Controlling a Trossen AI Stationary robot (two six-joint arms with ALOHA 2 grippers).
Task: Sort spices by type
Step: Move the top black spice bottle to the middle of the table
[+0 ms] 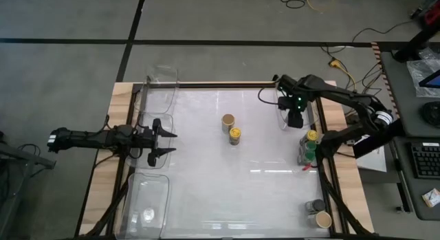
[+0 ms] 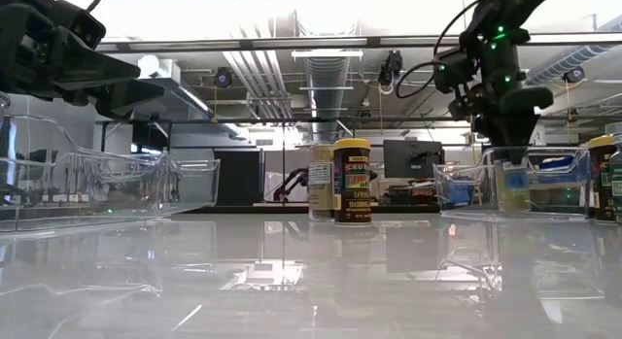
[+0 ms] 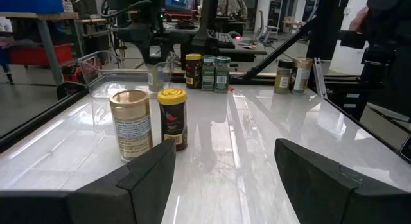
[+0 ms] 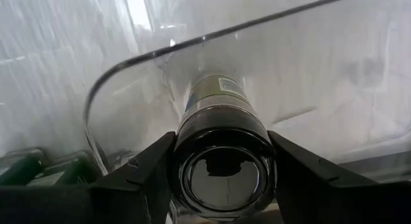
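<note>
Two spice jars stand mid-table: a tan-lidded one (image 1: 228, 120) (image 3: 131, 124) and a yellow-lidded one (image 1: 235, 135) (image 3: 172, 118). More jars stand at the right edge: yellow- and green-lidded ones (image 1: 309, 147) and, nearer, a black- and a tan-lidded one (image 1: 320, 214). My right gripper (image 1: 295, 116) (image 4: 221, 179) reaches down into the clear bin (image 1: 289, 120) at the far right, shut on a black-lidded jar (image 4: 221, 121). My left gripper (image 1: 163, 142) (image 3: 225, 179) hovers open above the table's left side, pointing at the middle jars. My right gripper pinches the black-lidded jar at its lid end (image 4: 223, 144) between the two fingers (image 4: 138, 176), one on either side. The fingers come from above, pointing down, along the jar. The jar hangs upright below them inside the clear bin; whether its base touches the floor, I cannot tell.
Three more clear bins sit on the left, one at the far corner (image 1: 161, 78), one in the middle and one at the near corner (image 1: 148, 205). The white table top (image 1: 227, 185) has open room around the middle jars. Wooden edges frame the table; cables and desks lie beyond its right side.
</note>
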